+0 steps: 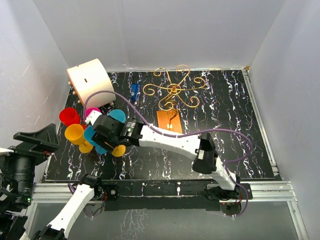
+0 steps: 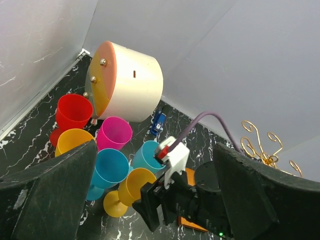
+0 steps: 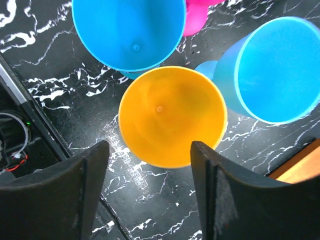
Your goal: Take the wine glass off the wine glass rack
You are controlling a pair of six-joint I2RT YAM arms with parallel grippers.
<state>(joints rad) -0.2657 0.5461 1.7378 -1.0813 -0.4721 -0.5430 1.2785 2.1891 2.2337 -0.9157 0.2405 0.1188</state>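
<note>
Wine glass, yellow (image 3: 172, 115): upright on table (image 1: 240, 130) near left edge, in cluster of coloured glasses (image 2: 114, 132), well apart from rack (image 1: 172, 90) at rear middle. Right gripper (image 3: 149, 160) directly above it, fingers parted, one each side of rim; contact unclear. Left gripper (image 2: 155, 150) spread wide, empty.

Right gripper (image 1: 103, 134) above coloured glasses (image 1: 74, 133) at left; wine glass rack (image 1: 172, 90) back centre, well apart.
</note>
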